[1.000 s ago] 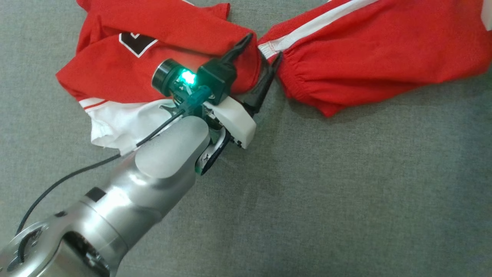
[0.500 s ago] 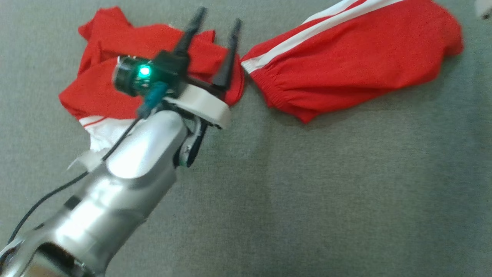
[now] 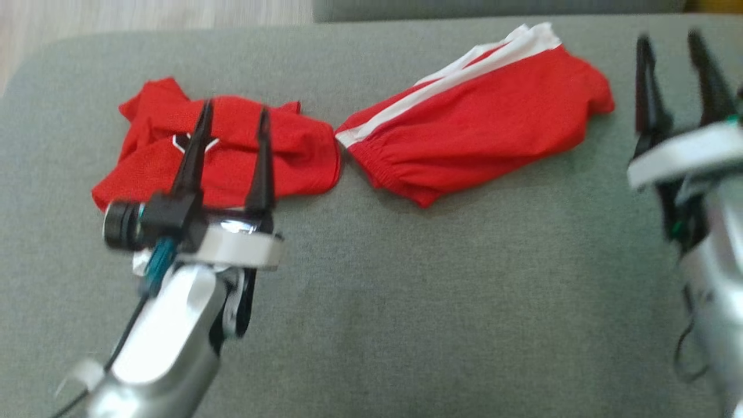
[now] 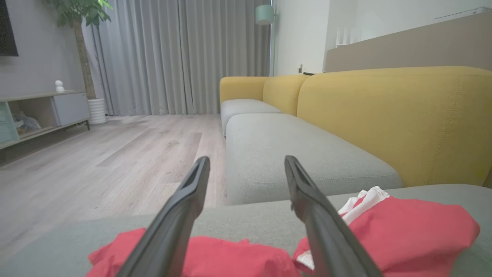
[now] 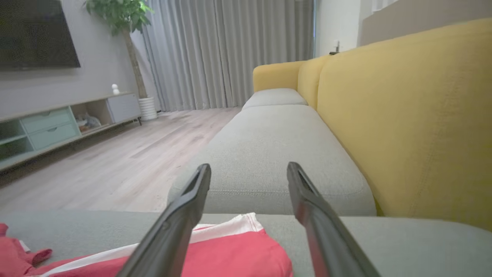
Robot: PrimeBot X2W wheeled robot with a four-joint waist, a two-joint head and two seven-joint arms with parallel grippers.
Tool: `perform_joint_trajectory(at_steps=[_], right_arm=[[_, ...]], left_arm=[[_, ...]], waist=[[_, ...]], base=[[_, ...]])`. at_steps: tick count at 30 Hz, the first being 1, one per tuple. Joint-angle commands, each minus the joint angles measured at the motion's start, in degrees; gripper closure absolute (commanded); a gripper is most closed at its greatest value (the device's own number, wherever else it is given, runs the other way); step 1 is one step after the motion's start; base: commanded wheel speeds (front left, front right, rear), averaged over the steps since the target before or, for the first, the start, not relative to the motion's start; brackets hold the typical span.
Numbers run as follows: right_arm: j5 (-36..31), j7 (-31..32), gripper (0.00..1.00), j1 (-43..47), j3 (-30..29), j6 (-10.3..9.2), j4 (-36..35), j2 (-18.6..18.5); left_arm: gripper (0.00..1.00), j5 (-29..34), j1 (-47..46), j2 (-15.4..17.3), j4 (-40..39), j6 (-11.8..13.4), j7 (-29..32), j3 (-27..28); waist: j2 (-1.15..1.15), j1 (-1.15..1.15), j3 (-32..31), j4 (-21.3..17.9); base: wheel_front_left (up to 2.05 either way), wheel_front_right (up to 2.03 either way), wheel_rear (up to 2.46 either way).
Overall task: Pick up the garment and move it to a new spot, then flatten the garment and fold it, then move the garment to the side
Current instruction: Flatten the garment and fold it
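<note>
Seen from my remote station, the left gripper (image 3: pixel 235 108) hangs at the near left of the grey sofa seat (image 3: pixel 406 302), its two dark fingers spread wide and holding nothing. Its silver forearm (image 3: pixel 168 337) rises from the near left corner. At the near right edge, the right gripper (image 3: pixel 667 39) is blurred, its fingers likewise set well apart and empty.

Beyond the left gripper, a crumpled red garment (image 3: pixel 302 157) lies on the left half of the seat, with a dark, white-edged mark on its cloth. The gripper's fingertips show over it in the head view, but I cannot tell whether they touch it. Just to its right, almost touching it, red shorts (image 3: pixel 493 116) with a white side stripe lie flat, slanting toward the far right.

Farther off, the wrist views show a yellow backrest (image 4: pixel 392 115) on the right, more grey seats running away, a pale wooden floor (image 4: pixel 115 154) to the left and grey curtains (image 4: pixel 184 57) at the far wall.
</note>
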Motion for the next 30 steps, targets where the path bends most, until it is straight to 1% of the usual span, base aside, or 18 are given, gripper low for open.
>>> perform_joint_trajectory(at_steps=[1, 4, 8, 9, 12, 13, 15, 19, 21, 24, 27, 30], right_arm=[[-0.59, -0.36, 0.0, 2.79, -1.25, -0.05, -3.95, 1.77], [-2.32, -0.36, 0.0, 10.82, -4.82, -0.05, -8.81, 5.24], [-5.32, 0.3, 0.0, 19.32, -6.89, -0.05, -13.03, 9.57], [-5.73, 0.6, 0.0, 20.83, -7.55, -0.05, -13.82, 10.54], [-7.05, 1.41, 0.0, 23.94, -9.24, -0.05, -16.1, 12.35], [-7.79, 2.18, 0.0, 25.19, -9.92, -0.05, -17.43, 13.11], [-8.62, 3.2, 0.0, 25.82, -10.29, -0.05, -18.65, 13.47], [-9.95, 5.34, 0.0, 24.61, -11.27, -0.05, -20.98, 13.58], [-10.47, 6.83, 0.0, 22.64, -12.41, -0.05, -21.75, 13.54], [-12.14, 10.38, 0.0, 18.36, -14.67, -0.05, -21.13, 13.14], [-13.97, 16.73, 0.0, 13.02, -21.11, -0.05, -17.33, 13.7], [-17.23, 21.43, 0.0, 7.05, -27.11, -0.05, -13.18, 14.4]], left_arm=[[0.0, 0.89, 0.37, 1.56, -2.23, 0.05, -0.27, 3.77], [0.0, 1.73, 5.8, 0.2, -2.85, -0.78, -0.27, 6.87], [0.0, 2.52, 12.3, -2.32, -2.71, -3.33, -0.28, 10.19], [0.0, 3.16, 13.57, -2.72, -2.42, -3.61, -0.28, 11.12], [0.0, 4.59, 16.2, -4.47, -2.0, -4.9, -0.28, 13.69], [0.0, 5.94, 17.05, -5.34, -1.75, -5.96, -0.28, 14.84], [0.0, 7.2, 17.29, -6.11, -1.41, -7.01, -0.28, 15.67], [0.0, 9.47, 16.6, -7.34, -0.87, -8.93, -0.28, 16.82], [0.0, 10.25, 15.93, -7.96, -0.72, -9.74, -0.28, 17.52], [0.0, 11.35, 14.72, -8.97, -0.6, -10.97, -0.28, 18.36], [0.0, 12.39, 13.29, -9.92, -0.37, -12.25, -0.28, 18.91], [0.0, 13.21, 12.01, -10.83, 0.21, -13.33, -0.28, 19.49]], waist=[[0.0, 0.01, -1.85, -0.64], [0.0, 0.01, -3.44, -1.07], [0.0, 0.01, -5.07, -1.79], [0.0, 0.01, -5.42, -1.91], [0.0, 0.01, -5.83, -1.93], [0.0, 0.01, -5.76, -1.68], [0.0, 0.01, -5.26, -1.26], [0.0, 0.01, -3.23, -0.2], [0.0, 0.01, -1.63, 0.46], [0.0, 0.01, 0.89, 1.63], [0.0, 0.01, 3.25, 3.02], [0.0, 0.01, 5.11, 4.48]], base=[[0.0, 0.0, 0.0], [0.0, 0.0, 0.0], [0.0, 0.0, 0.0], [0.0, 0.0, 0.0], [0.0, 0.0, 0.0], [0.0, 0.0, 0.0], [0.0, 0.0, 0.0], [0.0, 0.0, 0.0], [0.0, 0.0, 0.0], [0.0, 0.0, 0.0], [0.0, 0.0, 0.0], [0.0, 0.0, 0.0]])
